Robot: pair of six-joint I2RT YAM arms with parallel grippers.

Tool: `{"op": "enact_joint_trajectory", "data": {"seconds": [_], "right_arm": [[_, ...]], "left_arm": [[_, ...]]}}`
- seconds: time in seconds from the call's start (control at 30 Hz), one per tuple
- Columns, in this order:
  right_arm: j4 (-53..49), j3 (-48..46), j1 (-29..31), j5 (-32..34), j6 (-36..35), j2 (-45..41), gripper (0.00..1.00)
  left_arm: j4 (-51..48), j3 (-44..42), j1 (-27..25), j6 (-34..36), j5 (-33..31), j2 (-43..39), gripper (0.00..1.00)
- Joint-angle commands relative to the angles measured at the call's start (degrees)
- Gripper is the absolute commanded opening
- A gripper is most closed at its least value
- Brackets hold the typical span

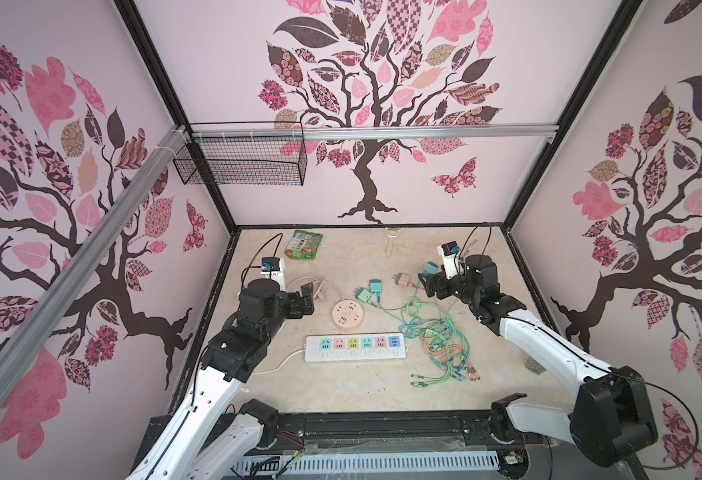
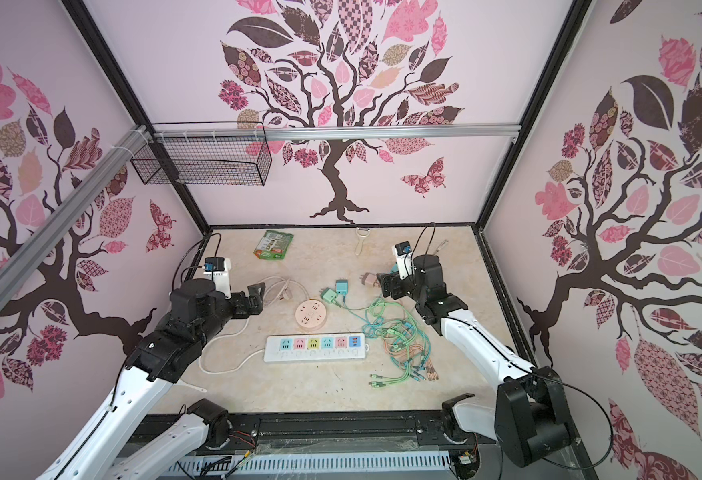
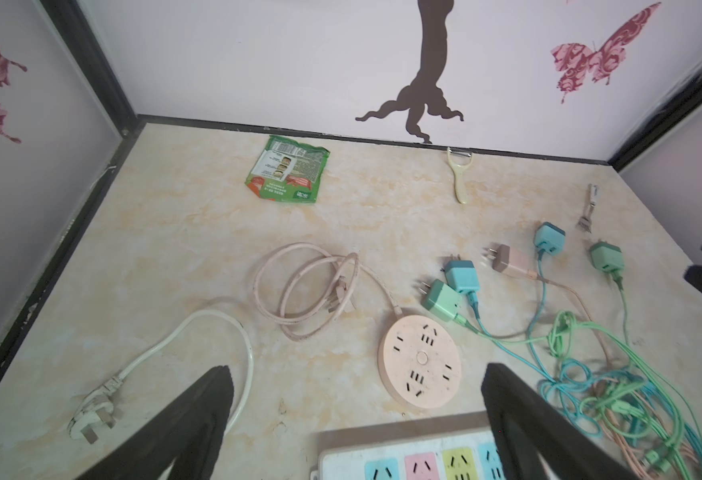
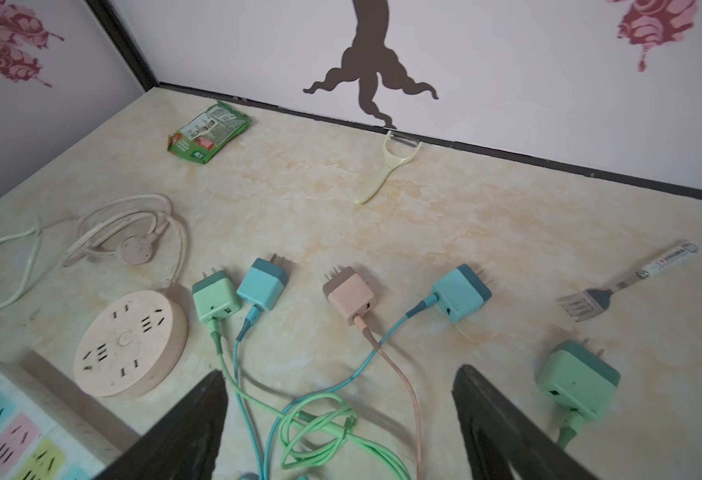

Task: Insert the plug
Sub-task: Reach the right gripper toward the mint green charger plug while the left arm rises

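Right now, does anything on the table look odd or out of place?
The charger cables beside the power strip are knotted into one tangle, so pulling one may drag the rest. A peeler, fork and crumpled green packet lie toward the back, unrelated to plugging.

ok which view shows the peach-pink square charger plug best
The right wrist view: the peach-pink square charger plug lies close and central, prongs and cable port clear. The left wrist view shows it smaller and farther off. In both top views it is tiny, its prongs barely visible.
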Motion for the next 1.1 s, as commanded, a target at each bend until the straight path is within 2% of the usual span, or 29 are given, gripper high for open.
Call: {"op": "enact_joint_trajectory", "data": {"seconds": [0.0,0.33,0.67,1.07], "right_arm": [[-5.8,4.2,2.3,-1.9,-2.1,2.3,0.86],[-9.8,9.8,7.7,-3.7,-3.0,9.0,0.79],[-10.3,15.5,11.3,-4.7,-2.8,19.2,0.72],[-10.3,23.8,14.1,-6.1,-1.5,32.2,0.61]], "left_arm": [[-5.4,1.1,-0.1,1.8,4.5,-2.6,0.98],[-6.6,-1.1,-0.1,3.2,8.1,-8.0,0.98],[-8.0,-1.2,-0.1,3.6,9.6,-9.2,0.98],[-4.8,-5.9,-0.1,2.3,10.0,-10.7,0.98]]}}
